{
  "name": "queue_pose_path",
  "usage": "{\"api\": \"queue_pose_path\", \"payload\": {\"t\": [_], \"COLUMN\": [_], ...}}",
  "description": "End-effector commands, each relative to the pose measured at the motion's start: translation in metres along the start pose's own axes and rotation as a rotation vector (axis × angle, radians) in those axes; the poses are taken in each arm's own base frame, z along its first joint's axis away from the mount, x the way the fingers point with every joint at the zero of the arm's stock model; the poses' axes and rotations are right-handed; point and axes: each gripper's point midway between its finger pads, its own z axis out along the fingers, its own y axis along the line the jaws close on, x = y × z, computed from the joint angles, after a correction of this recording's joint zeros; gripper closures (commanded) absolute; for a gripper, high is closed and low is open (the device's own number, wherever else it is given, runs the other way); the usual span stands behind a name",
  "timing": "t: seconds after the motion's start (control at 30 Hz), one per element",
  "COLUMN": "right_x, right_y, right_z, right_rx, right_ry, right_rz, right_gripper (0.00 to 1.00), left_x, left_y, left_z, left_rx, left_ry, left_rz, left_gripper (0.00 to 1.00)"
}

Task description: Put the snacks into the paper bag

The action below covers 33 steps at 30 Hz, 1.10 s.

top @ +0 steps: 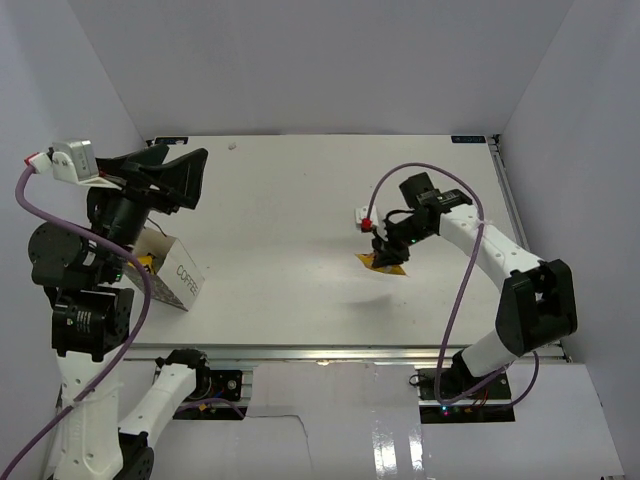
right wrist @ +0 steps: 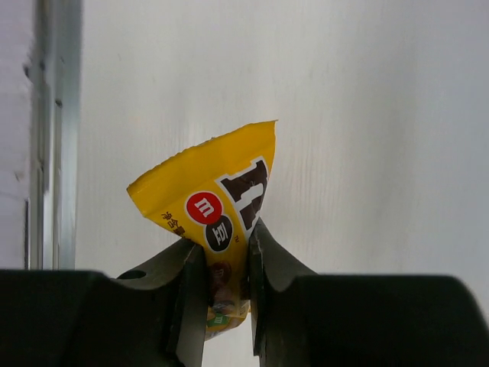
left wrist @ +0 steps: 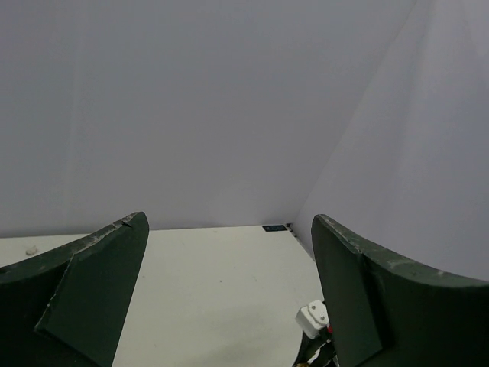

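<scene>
While the paper bag (top: 178, 275) is seen at the near left of the table (top: 290, 200), one yellow snack packet (right wrist: 221, 191) is pinched by the right gripper (right wrist: 227, 256) mid-table, well apart from it. Carrying and dropping in are judged undone. Farther back, the left gripper (left wrist: 229, 283) is held spread, empty.

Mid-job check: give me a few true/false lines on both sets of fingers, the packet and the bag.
The right fingers are shut on the yellow snack packet. True.
The left fingers hold the paper bag. False: they are open and empty.
The paper bag is on the right side of the top view. False: it is on the left.
The packet is not yet in the bag. True.
</scene>
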Motion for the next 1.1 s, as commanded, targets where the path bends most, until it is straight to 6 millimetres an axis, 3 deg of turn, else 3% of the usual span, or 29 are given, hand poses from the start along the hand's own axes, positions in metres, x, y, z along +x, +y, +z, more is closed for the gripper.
{"api": "queue_pose_path", "payload": {"t": [0.0,0.03,0.07,0.13,0.17,0.2,0.23,0.27,0.3,0.37,0.43,0.47,0.5,0.57,0.6,0.63,0.73,0.77,0.83,1.07], "right_x": [-0.114,-0.135,-0.168,-0.208,-0.226,-0.266,-0.274,-0.297,-0.326,-0.367,-0.403,-0.414,-0.439,-0.469,-0.495,-0.504,-0.541,-0.544,-0.555,-0.559], "right_y": [0.022,0.021,0.031,0.038,0.051,0.06,0.057,0.063,0.065,0.067,0.071,0.07,0.069,0.062,0.065,0.059,0.058,0.055,0.057,0.067], "right_z": [0.01,0.015,0.025,0.035,0.053,0.052,0.052,0.067,0.058,0.067,0.059,0.072,0.062,0.069,0.049,0.065,0.051,0.063,0.068,0.097], "right_rx": [-0.139,-0.151,-0.207,-0.241,-0.294,-0.302,-0.306,-0.322,-0.322,-0.329,-0.352,-0.348,-0.352,-0.313,-0.305,-0.271,-0.162,-0.139,-0.109,-0.036], "right_ry": [-0.264,-0.297,-0.329,-0.379,-0.387,-0.446,-0.45,-0.488,-0.534,-0.628,-0.708,-0.732,-0.82,-0.911,-1.001,-1.035,-1.197,-1.213,-1.274,-1.3], "right_rz": [-0.087,-0.12,-0.149,-0.208,-0.227,-0.27,-0.239,-0.272,-0.246,-0.267,-0.173,-0.133,-0.092,-0.04,-0.042,-0.002,-0.03,-0.023,-0.02,-0.064], "right_gripper": [0.87,0.87,0.87,0.88,0.88,0.88,0.88,0.88,0.88,0.89,0.89,0.89,0.89,0.92,0.92,0.92,0.92,0.92,0.91,0.9], "left_x": [-0.022,-0.024,-0.027,-0.032,-0.034,-0.038,-0.041,-0.043,-0.044,-0.051,-0.056,-0.058,-0.061,-0.064,-0.067,-0.067,-0.069,-0.07,-0.071,-0.067], "left_y": [-0.019,-0.02,-0.023,-0.029,-0.031,-0.033,-0.035,-0.037,-0.038,-0.043,-0.044,-0.046,-0.048,-0.052,-0.055,-0.057,-0.061,-0.061,-0.062,-0.06], "left_z": [-0.001,-0.002,-0.003,-0.008,-0.011,-0.016,-0.019,-0.023,-0.025,-0.036,-0.041,-0.046,-0.048,-0.051,-0.053,-0.054,-0.056,-0.056,-0.058,-0.061], "left_rx": [0.065,0.068,0.076,0.093,0.097,0.1,0.103,0.105,0.105,0.105,0.101,0.101,0.106,0.116,0.124,0.133,0.147,0.147,0.144,0.133], "left_ry": [-0.053,-0.058,-0.066,-0.08,-0.086,-0.099,-0.108,-0.115,-0.12,-0.142,-0.155,-0.161,-0.168,-0.174,-0.181,-0.177,-0.177,-0.178,-0.182,-0.169], "left_rz": [-0.018,-0.025,-0.032,-0.052,-0.058,-0.07,-0.074,-0.08,-0.084,-0.102,-0.118,-0.123,-0.129,-0.159,-0.167,-0.184,-0.205,-0.211,-0.218,-0.236], "left_gripper": [0.02,0.02,0.02,0.02,0.02,0.02,0.02,0.02,0.02,0.02,0.02,0.02,0.02,0.02,0.02,0.02,0.02,0.02,0.02,0.02]}}
